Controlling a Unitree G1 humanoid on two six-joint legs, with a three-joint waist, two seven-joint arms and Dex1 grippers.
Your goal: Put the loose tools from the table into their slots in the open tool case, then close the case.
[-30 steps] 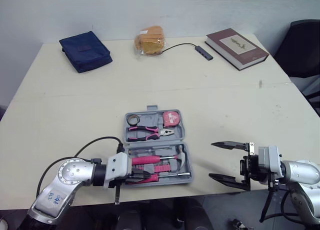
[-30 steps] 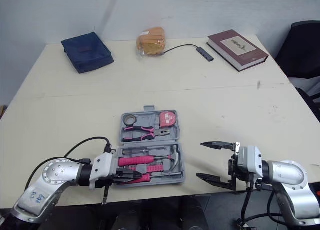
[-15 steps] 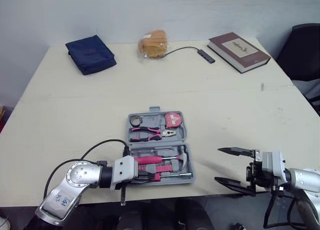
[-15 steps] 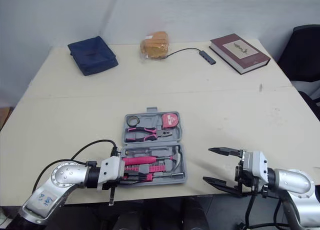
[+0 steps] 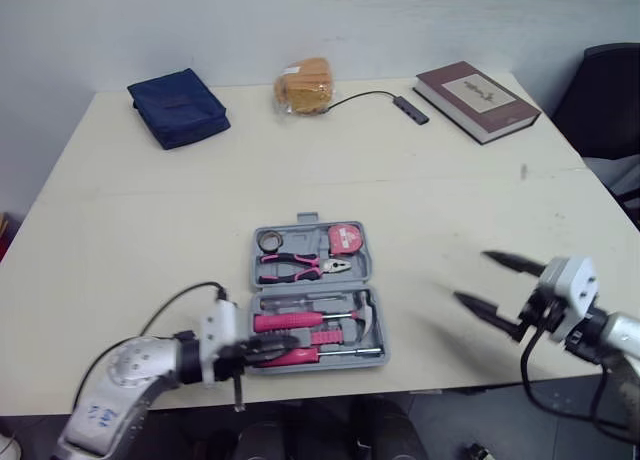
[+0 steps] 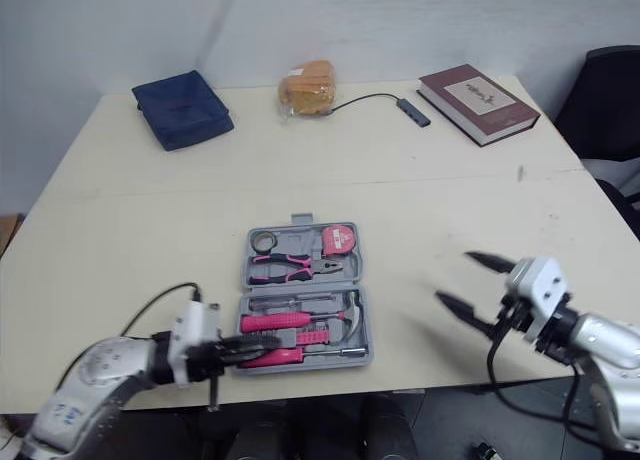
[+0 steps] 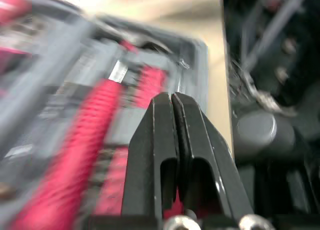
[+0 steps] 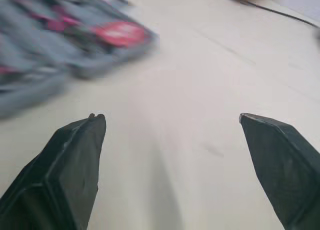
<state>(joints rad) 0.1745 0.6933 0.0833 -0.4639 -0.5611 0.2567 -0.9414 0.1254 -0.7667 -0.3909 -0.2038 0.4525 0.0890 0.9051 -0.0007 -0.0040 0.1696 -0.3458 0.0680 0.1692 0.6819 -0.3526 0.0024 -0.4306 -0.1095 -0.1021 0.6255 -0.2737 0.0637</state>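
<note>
**Tool case at the near edge of the table, both hands beside it**

- The open grey plastic tool case [image 5: 307, 220] lies on the cream table [image 5: 420, 200], centred before the robot and close to the near edge.
- Changes over the last second:
  - The left hand [image 5: 262, 352] has stayed at the near-left corner of the case. Its two black fingers [image 7: 160, 135] are pressed together with nothing between them, the tips just over the near row of tools.
  - The right hand [image 5: 471, 277] has swung farther over the table and a little to the right. It now hangs above bare table, well apart from the case on its right, with its fingers spread wide and empty.
- No loose tool shows on the table, so the filling appears complete.
- Orientation:
  - The opened case runs long from near to far, with its hinge crosswise between the two halves and its far edge turned slightly leftward.
  - The far half holds the pink-handled pliers [image 5: 300, 267] and the pink tape measure [image 5: 345, 238].
  - The near half holds the pink-handled hammer [image 5: 300, 320] and the screwdriver [image 5: 345, 351].
  - Every tool lies crosswise — plier nose, hammer head and screwdriver shaft all point to the robot's right
</note>
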